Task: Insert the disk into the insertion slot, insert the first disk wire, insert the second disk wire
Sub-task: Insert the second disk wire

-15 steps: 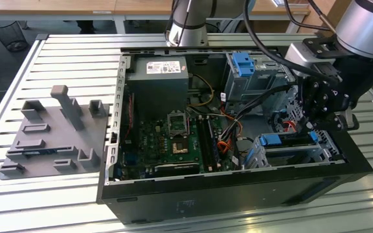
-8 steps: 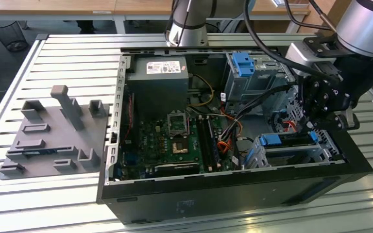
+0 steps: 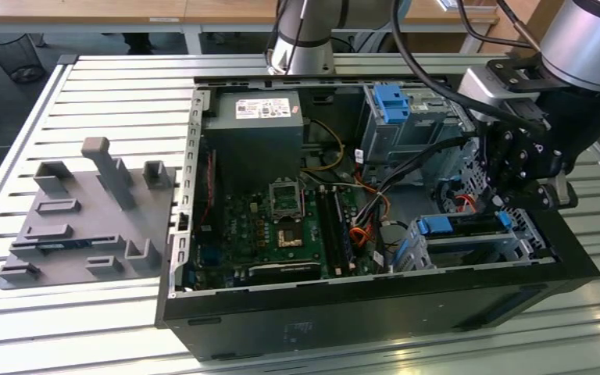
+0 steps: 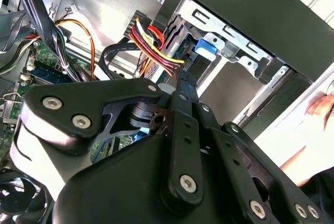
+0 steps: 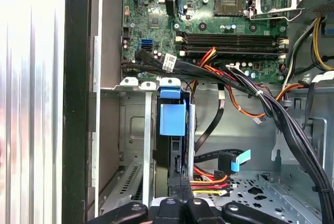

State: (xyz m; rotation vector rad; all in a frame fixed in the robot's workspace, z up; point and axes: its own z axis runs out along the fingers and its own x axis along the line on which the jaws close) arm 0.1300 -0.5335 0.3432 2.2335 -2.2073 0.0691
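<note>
**Disk** (image 3: pixel 465 224), black in a blue frame: seated in the slot (image 3: pixel 493 248), the low grey perforated cage inside the open computer case (image 3: pixel 383 312), at the exterior view's right. In the first wrist view the disk (image 5: pixel 172 119) stands edge-on between the slot's (image 5: pixel 133 130) metal walls, its blue tab pointing toward the green circuit board (image 5: pixel 209 4). In the second wrist view the blue tab of the disk (image 4: pixel 205 46) shows just inside the slot (image 4: pixel 229 38).

**Gripper** (image 5: pixel 180 182): my 2 fingers are drawn together on the plug end of the wire (image 5: pixel 211 185), a red, yellow and black bundle, at the disk's far edge. In the second wrist view my gripper (image 4: pixel 180 80) meets the same wire (image 4: pixel 156 46) right beside the blue tab. I cannot tell whether the plug is fully seated. In the exterior view my gripper (image 3: pixel 516 199) hangs directly over the slot, and my arm (image 3: pixel 592 47) rises toward the exterior view's upper right.

**Surroundings:** 1 black wire with a light-blue tab (image 5: pixel 240 160) lies loose on the case floor, near the coloured wire and apart from the disk. A thick black cable bundle (image 5: pixel 282 119) runs from the circuit board past it. A taller grey cage (image 3: pixel 394 101) with a blue latch stands farther back in the case, well apart from the slot. The grey power supply (image 3: pixel 253 125) fills the far corner at the exterior view's left. Outside the case, a grey parts holder (image 3: pixel 81 219) rests on the slatted bench (image 3: pixel 123 94).
</note>
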